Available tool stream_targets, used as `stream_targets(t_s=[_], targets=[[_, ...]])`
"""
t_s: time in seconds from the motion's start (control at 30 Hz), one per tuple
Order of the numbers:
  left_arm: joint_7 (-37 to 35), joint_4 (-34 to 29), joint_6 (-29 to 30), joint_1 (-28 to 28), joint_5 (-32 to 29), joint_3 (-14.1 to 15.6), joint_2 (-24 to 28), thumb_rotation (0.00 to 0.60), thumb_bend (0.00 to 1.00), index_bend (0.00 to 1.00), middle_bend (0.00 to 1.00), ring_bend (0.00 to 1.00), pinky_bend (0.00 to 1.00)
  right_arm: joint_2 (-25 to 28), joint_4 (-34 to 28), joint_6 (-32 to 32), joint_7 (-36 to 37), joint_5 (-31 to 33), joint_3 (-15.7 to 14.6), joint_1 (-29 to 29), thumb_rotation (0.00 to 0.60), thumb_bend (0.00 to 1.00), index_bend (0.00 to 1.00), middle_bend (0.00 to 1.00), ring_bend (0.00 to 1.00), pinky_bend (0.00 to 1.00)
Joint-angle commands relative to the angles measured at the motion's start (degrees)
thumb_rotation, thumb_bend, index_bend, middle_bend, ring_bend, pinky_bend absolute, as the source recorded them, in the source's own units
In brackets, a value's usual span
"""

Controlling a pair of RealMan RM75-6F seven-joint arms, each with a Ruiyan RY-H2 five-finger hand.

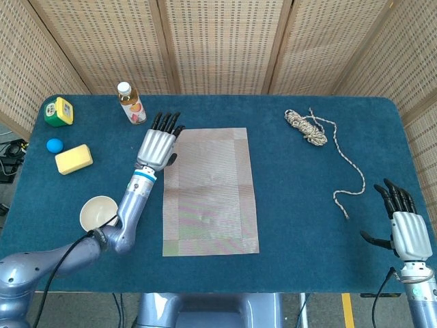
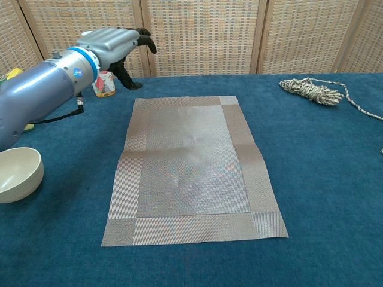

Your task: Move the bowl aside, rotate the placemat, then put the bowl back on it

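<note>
Placemat (image 1: 210,191) flat on blue table (image 1: 307,205), long side running away from robot. Bowl (image 1: 98,214) off the mat, near its left edge, upright. Left hand (image 1: 154,147) above mat's far-left corner, fingers spread, holding nothing. Right hand (image 1: 407,231) at table's right edge, fingers apart, empty.

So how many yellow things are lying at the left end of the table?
2: a yellow sponge block near the left edge, and a yellow-and-green box at the far-left corner. Nothing seems hidden there.
</note>
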Motion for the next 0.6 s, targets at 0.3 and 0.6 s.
stream_targets(t_s=[0.3, 0.6], targets=[[3.0, -33.1, 20.2, 21.0, 5.8, 11.4, 21.6, 0.600, 0.26, 0.10, 0.00, 0.00, 0.00, -0.3, -0.6, 1.9, -0.9, -2.1, -0.5, -0.4, 0.600, 0.10, 0.12, 0.00, 0.00, 0.00], [-2.6, -39.1, 30.3, 32.7, 12.4, 19.6, 27.2, 0.600, 0.20, 0.00, 0.00, 0.00, 0.00, -1.5, -0.6, 3.5, -3.7, -4.7, -1.4, -0.4, 0.600, 0.08, 0.12, 0.00, 0.00, 0.00]])
